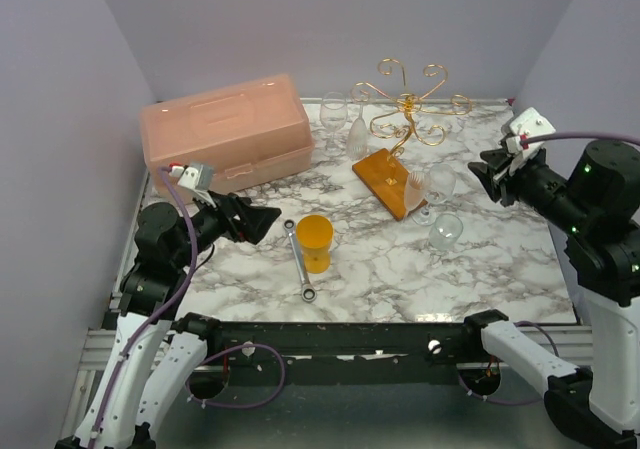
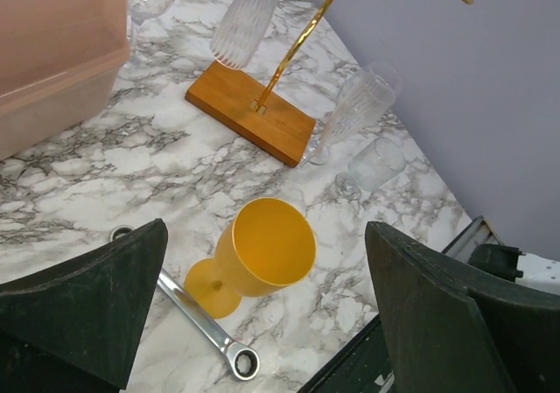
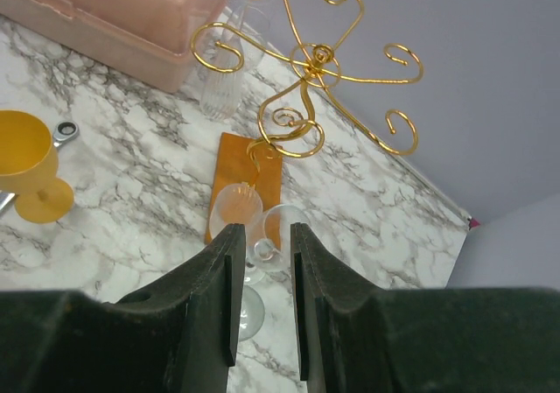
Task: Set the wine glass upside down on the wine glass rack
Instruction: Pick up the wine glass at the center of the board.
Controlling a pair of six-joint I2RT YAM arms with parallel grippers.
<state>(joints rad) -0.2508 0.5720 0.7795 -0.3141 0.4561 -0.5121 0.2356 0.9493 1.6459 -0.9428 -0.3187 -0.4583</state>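
Top external view puts the wine glass rack (image 1: 406, 121) toward the back right of the marble surface (image 1: 480, 269). It is thin gold wire: one slim stem stands upright on a flat orange-brown rectangular base (image 1: 385, 177). Scrolled arms fan out from the top of the stem, each ending in a curl. The base's long axis runs diagonally, from back-left to front-right.

Just beside the base's front-right end stand a ribbed wine glass (image 1: 414, 195) and a smooth wine glass (image 1: 440, 182), both mouth-up. A third clear glass (image 1: 447, 231) stands mouth-up a little nearer the front.

The left gripper (image 1: 270, 220) hovers just left of a yellow goblet (image 1: 315, 239) and a wrench (image 1: 299, 261), its jaws spread wide and holding nothing. The right gripper (image 1: 479, 174) sits by the right edge, pointed toward the glasses. In the right wrist view its jaws stand a narrow gap apart with nothing between them. A pink case (image 1: 228, 134) lies at the back left.
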